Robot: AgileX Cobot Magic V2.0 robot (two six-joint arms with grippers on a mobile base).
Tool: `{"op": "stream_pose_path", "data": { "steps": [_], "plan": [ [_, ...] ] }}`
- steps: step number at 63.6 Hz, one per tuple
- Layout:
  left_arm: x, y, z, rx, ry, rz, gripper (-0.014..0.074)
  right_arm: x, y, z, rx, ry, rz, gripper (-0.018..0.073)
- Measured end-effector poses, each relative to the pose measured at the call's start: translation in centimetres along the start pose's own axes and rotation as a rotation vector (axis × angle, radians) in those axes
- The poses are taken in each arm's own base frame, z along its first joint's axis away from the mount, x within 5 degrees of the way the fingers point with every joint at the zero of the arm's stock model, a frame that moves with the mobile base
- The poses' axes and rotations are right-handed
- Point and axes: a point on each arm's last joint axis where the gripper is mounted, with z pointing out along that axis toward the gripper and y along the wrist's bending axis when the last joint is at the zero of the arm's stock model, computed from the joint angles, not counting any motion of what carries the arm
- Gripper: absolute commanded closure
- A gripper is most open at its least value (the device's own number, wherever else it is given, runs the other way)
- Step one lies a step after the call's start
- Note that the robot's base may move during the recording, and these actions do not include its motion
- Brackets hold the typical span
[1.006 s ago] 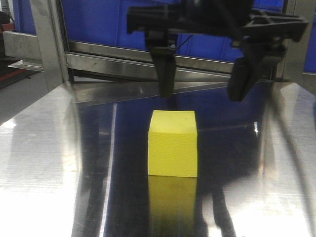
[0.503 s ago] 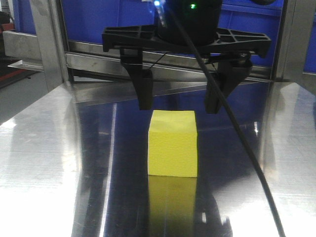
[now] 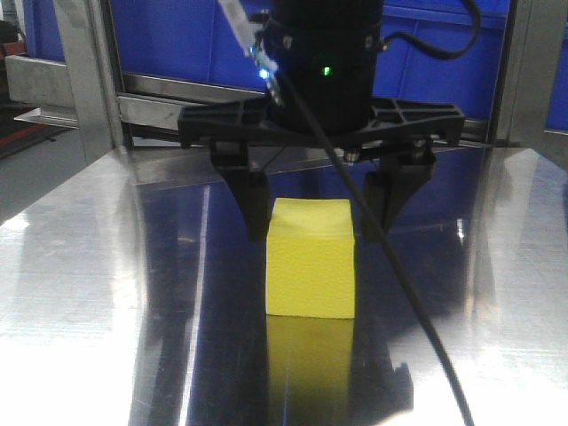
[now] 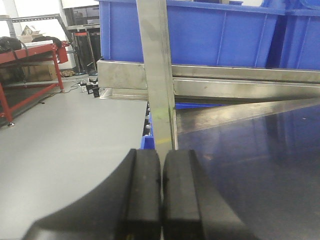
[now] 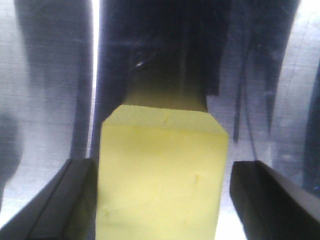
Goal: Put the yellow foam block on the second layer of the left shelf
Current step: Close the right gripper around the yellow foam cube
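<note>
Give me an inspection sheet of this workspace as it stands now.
Surface: reflective metal table, glare patches.
Job's things: yellow foam block resting on the table, not lifted.
Clutter: nothing seen.
Grippers: right gripper open, fingers flanking the block; left gripper shut, empty, near the shelf post.
Cables: black cable hangs from the right arm across the front view.
Surroundings: blue bins on metal shelving; red frame in the background.

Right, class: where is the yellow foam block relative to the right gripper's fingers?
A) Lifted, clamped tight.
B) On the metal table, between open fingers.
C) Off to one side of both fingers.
B: the yellow foam block rests on the metal table, and the right gripper is open with one finger on each side of it.
</note>
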Motion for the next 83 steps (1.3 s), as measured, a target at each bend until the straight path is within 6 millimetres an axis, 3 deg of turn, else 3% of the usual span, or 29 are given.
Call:
{"op": "stream_pose_path", "data": {
  "steps": [20,42,57,83],
  "plan": [
    [0.0,0.0,0.0,0.0,0.0,0.0,0.0472,0.2,0.5,2.3,0.016,0.052,0.012,-0.0062],
    [0.0,0.0,0.0,0.0,0.0,0.0,0.0472,0.0,0.4,2.3,0.014,0.051,0.022,-0.0059],
    [0.0,0.0,0.0,0.0,0.0,0.0,0.0472,0.0,0.4,2.3,0.014,0.051,0.022,0.0069],
    [0.0,0.0,0.0,0.0,0.0,0.0,0.0472,-0.2,0.2,1.5,0.0,0.024,0.008,0.0072]
  ]
}}
